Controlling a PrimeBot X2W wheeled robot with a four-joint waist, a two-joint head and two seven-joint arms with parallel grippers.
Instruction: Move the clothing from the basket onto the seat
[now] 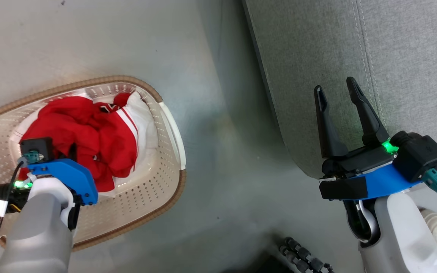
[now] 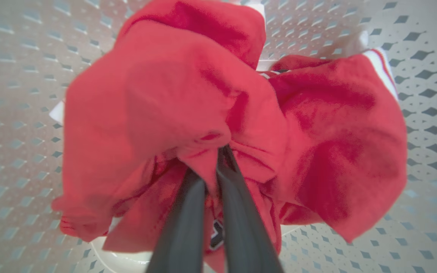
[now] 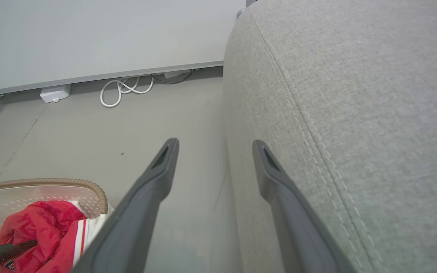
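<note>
The left gripper pinches a fold of the clothing, bunched around its fingertips inside the basket; soft, light, floppy, so a thick central bunch should hold best; right gripper gapes empty at the seat edge.

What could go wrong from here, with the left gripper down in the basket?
1. The left gripper pinches just a small fold of the clothing; it may slip free on lifting.
2. The clothing lies bunched in one heap, so a lift might drag a loose part over the basket rim and drop it on the floor, short of the seat.
</note>
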